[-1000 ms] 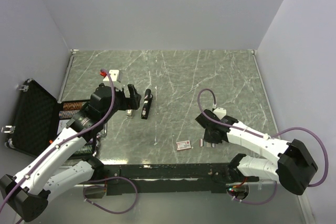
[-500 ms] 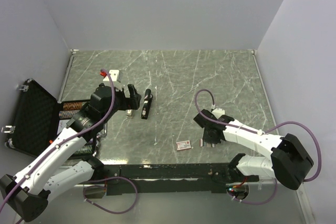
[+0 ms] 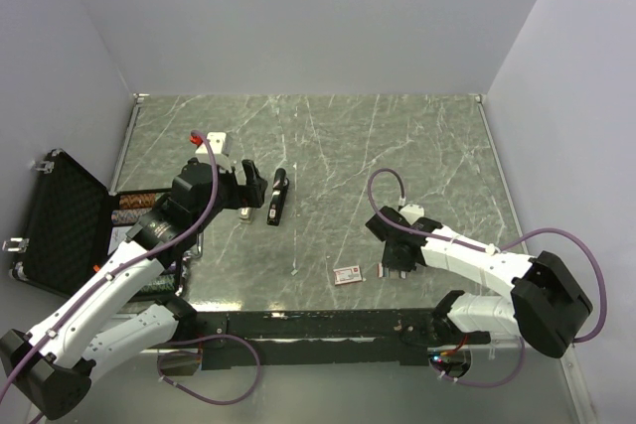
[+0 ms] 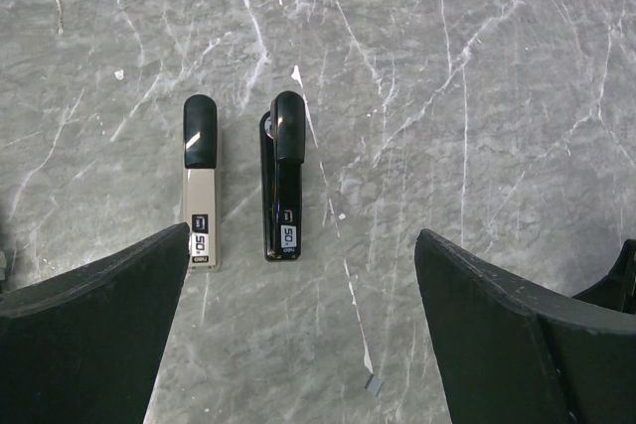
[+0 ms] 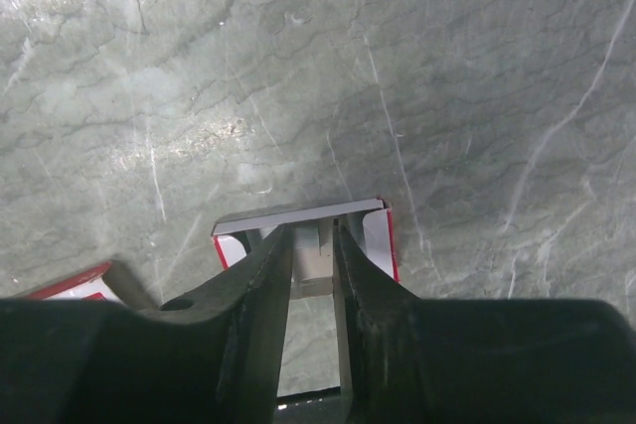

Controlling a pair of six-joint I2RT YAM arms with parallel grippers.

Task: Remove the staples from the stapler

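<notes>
Two staplers, one all black and one black and silvery, lie side by side on the marble table; in the top view they lie at mid-left (image 3: 277, 198). My left gripper (image 4: 303, 235) (image 3: 252, 186) hovers over them, open wide and empty. My right gripper (image 5: 313, 230) (image 3: 391, 267) reaches into an open red-and-white box tray (image 5: 298, 213), its fingers opening around a grey strip of staples (image 5: 316, 265). A tiny grey staple piece (image 4: 373, 382) lies loose on the table.
The box's red-and-white sleeve (image 3: 348, 275) lies left of the right gripper. An open black case (image 3: 60, 225) sits off the table's left edge. Grey walls surround the table.
My right gripper has shifted slightly left and nearer the box tray. The left arm and the staplers have not moved.
</notes>
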